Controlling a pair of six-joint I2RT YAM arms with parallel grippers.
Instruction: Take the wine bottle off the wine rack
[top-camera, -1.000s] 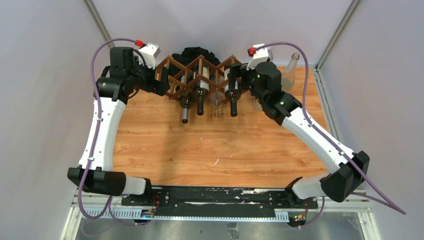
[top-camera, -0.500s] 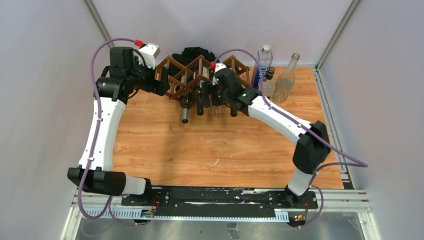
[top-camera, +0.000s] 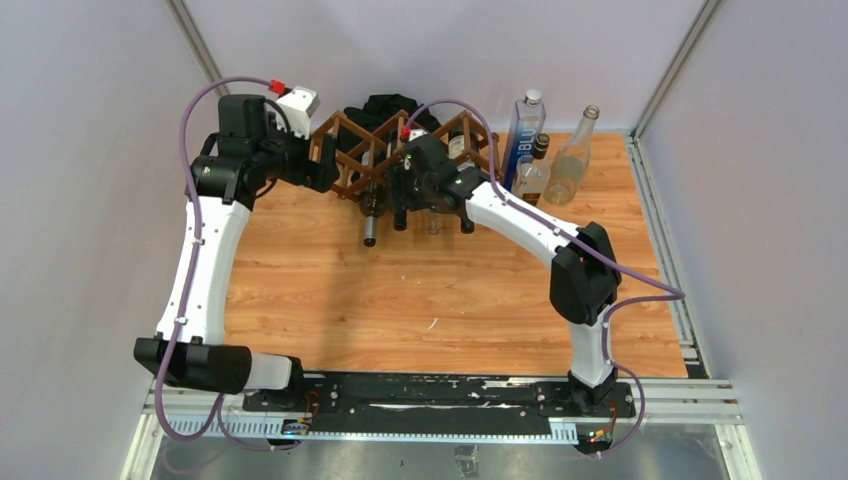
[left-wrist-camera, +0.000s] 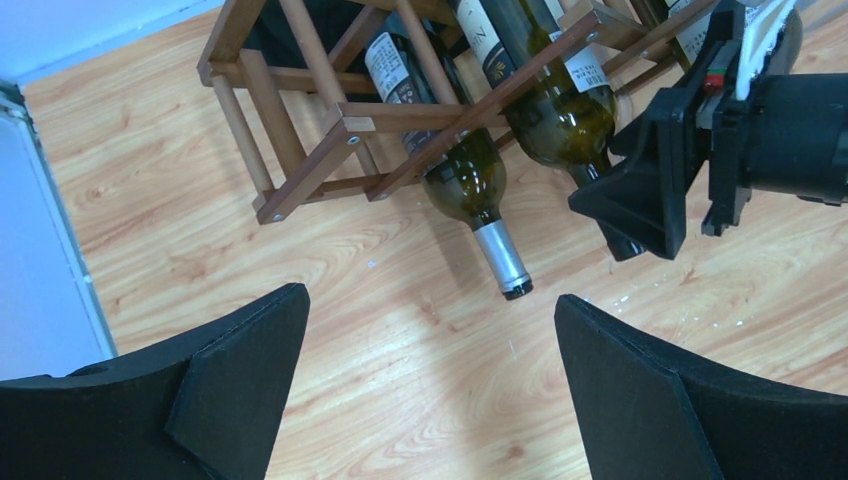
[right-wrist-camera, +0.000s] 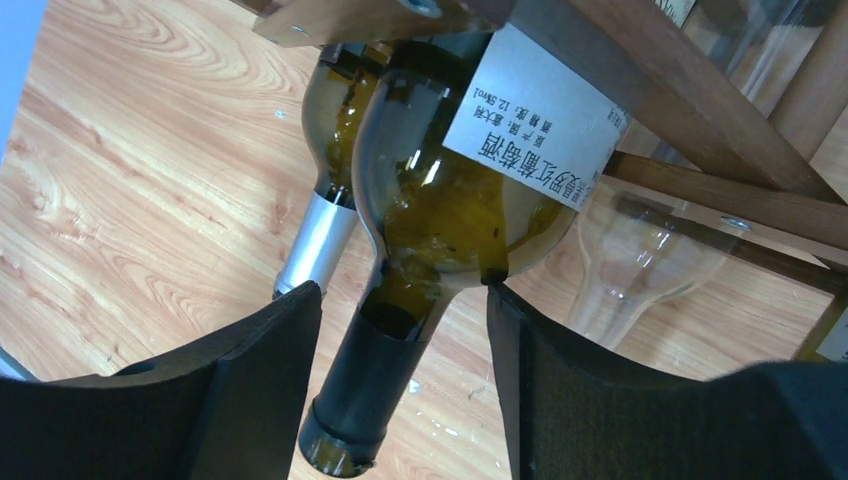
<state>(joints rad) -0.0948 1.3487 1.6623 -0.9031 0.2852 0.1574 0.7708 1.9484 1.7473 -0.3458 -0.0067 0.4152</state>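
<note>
Since a second ago the right arm has swung from the right end of the rack (left-wrist-camera: 345, 122) to its front middle; the left arm has not moved. At the left, the left end effector (left-wrist-camera: 430, 297) hangs wide open, holding nothing, just before the rack's left end. The rack stands at the far edge of the bench (top-camera: 400, 290), and a black cloth (top-camera: 385, 105) is mostly hidden behind it. A silver-capped bottle (left-wrist-camera: 470, 180) lies in a cell, neck forward. Beside it lies the wine bottle (right-wrist-camera: 450, 210), its rear hidden in the rack and its label partly covered by a slat. The right end effector (right-wrist-camera: 400, 295) straddles its neck, fingers apart, with gaps on both sides. A clear bottle (right-wrist-camera: 640, 260) next to it is hard to make out. At the far right stand three bottles (top-camera: 522, 130).
</note>
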